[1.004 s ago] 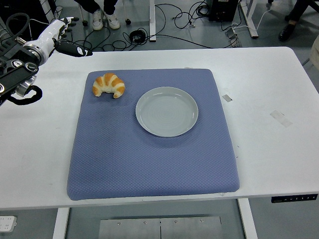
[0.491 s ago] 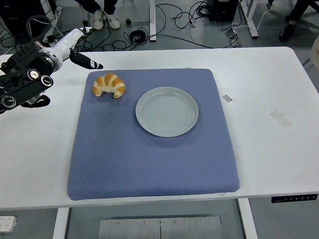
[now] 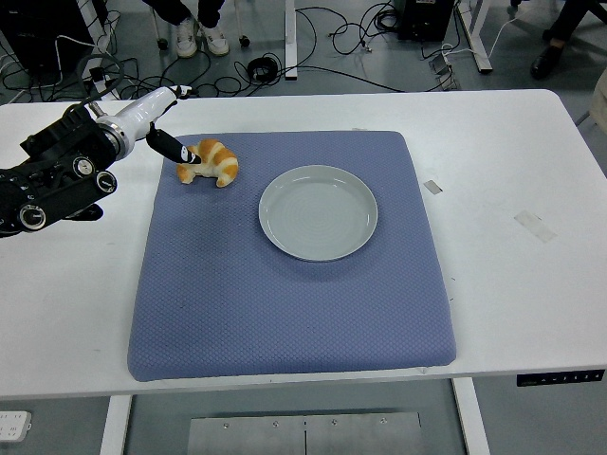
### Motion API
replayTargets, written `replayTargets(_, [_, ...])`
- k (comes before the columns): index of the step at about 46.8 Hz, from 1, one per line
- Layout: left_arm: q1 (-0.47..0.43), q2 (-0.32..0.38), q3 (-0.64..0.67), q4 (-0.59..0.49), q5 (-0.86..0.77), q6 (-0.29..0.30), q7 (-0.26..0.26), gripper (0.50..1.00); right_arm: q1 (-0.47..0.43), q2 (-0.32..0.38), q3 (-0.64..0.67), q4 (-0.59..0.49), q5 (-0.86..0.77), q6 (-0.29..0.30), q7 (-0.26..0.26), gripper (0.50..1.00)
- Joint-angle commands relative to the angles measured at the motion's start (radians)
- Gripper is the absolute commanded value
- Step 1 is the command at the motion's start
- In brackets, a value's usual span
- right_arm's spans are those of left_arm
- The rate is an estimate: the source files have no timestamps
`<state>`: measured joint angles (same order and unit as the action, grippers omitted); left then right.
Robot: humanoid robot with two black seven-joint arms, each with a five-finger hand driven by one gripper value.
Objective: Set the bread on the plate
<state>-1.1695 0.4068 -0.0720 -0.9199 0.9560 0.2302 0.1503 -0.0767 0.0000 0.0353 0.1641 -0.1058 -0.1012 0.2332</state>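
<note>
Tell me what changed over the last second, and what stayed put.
The left robot hand moved right and toward the near edge, from the table's far-left corner to the croissant; a dark fingertip now sits at its left end. It has not gripped it. The croissant, the empty plate and the blue mat stayed where they were.

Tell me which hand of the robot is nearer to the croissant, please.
Left. The left hand is just beside the croissant, on its left side, with a dark fingertip at its edge. The right hand is not in the picture at all.
</note>
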Motion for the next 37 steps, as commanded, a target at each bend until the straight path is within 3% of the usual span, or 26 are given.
replayTargets(1, [-0.001,0.000,0.000,-0.008,0.001,-0.002,0.000,0.961,0.000,0.000,0.000,0.000,0.000,0.000,0.000,1.000])
replayTargets(16, [-0.001,0.000,0.003,-0.011,0.113,-0.049,0.022,0.963,0.000,0.000,0.000,0.000,0.000,0.000,0.000,1.000])
replayTargets(37, [-0.002,-0.002,0.044,0.004,0.153,-0.049,0.025,0.963,0.000,0.000,0.000,0.000,0.000,0.000,0.000,1.000])
